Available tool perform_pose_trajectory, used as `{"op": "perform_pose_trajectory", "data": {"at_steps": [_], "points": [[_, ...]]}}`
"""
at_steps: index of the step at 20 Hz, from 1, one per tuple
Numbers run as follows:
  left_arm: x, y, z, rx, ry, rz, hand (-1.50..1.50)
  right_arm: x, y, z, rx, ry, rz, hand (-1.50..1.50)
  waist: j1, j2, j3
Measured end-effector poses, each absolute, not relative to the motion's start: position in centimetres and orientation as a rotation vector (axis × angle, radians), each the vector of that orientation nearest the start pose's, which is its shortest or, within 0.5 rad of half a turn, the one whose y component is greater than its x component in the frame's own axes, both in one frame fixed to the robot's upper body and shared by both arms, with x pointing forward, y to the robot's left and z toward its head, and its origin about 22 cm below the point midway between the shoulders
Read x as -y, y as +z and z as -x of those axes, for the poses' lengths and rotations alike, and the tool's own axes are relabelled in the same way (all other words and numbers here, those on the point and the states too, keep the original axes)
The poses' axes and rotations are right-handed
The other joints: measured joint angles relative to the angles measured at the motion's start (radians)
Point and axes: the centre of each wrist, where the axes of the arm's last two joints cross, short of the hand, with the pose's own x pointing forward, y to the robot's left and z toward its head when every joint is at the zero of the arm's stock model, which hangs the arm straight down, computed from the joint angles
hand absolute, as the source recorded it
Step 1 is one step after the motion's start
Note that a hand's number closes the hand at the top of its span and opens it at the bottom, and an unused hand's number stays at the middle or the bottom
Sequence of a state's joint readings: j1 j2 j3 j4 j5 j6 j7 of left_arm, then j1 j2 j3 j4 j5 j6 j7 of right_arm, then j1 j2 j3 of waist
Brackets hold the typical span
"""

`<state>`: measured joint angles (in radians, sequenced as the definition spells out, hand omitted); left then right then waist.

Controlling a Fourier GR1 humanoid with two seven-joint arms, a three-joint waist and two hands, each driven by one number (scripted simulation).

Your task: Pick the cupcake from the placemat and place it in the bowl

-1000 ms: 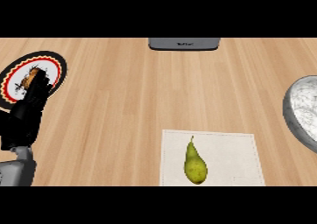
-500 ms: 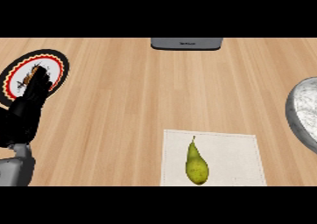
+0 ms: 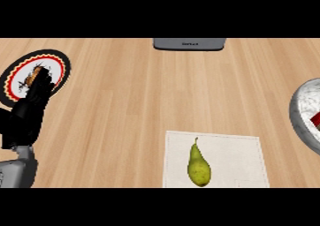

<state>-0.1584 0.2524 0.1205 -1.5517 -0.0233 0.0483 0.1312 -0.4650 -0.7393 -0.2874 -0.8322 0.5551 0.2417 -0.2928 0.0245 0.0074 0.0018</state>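
Pointing the left hand [image 3: 27, 115] over the patterned plate [image 3: 61, 62] at the bench's [image 3: 136, 97] left, fingers straight and together, holding nothing. Lying on the placemat [image 3: 236, 152], a pear [image 3: 199, 165]; sitting in the bowl [image 3: 299, 102], a red-and-white thing [image 3: 319, 120].

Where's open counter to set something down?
Bare wood fills the middle, bordered by the patterned plate, grey device, bowl and placemat. Crowded at left, where the left hand lies over the plate; a pear sits on the placemat.
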Motion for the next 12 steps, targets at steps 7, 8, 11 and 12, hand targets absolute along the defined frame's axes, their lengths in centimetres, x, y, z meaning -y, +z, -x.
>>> {"op": "perform_pose_trajectory", "data": {"at_steps": [7,8,11,12], "points": [[-30.6,6.1,-27.7,1.574,-0.070,-0.325,0.00,50.7,11.5,-31.5,1.567,0.351,0.550,-1.50,-0.015,-0.005,0.001],[-30.5,6.1,-27.7,1.575,-0.068,-0.327,0.00,51.5,11.6,-31.1,1.595,0.285,0.514,-1.50,-0.018,-0.005,0.001],[-30.7,6.2,-27.6,1.575,-0.068,-0.325,0.00,53.8,12.5,-29.7,1.646,0.130,0.434,-1.50,-0.019,-0.005,0.000],[-30.6,6.2,-27.7,1.577,-0.067,-0.322,0.00,54.9,13.0,-29.0,1.648,0.101,0.415,-1.50,-0.018,-0.004,0.001]]}}
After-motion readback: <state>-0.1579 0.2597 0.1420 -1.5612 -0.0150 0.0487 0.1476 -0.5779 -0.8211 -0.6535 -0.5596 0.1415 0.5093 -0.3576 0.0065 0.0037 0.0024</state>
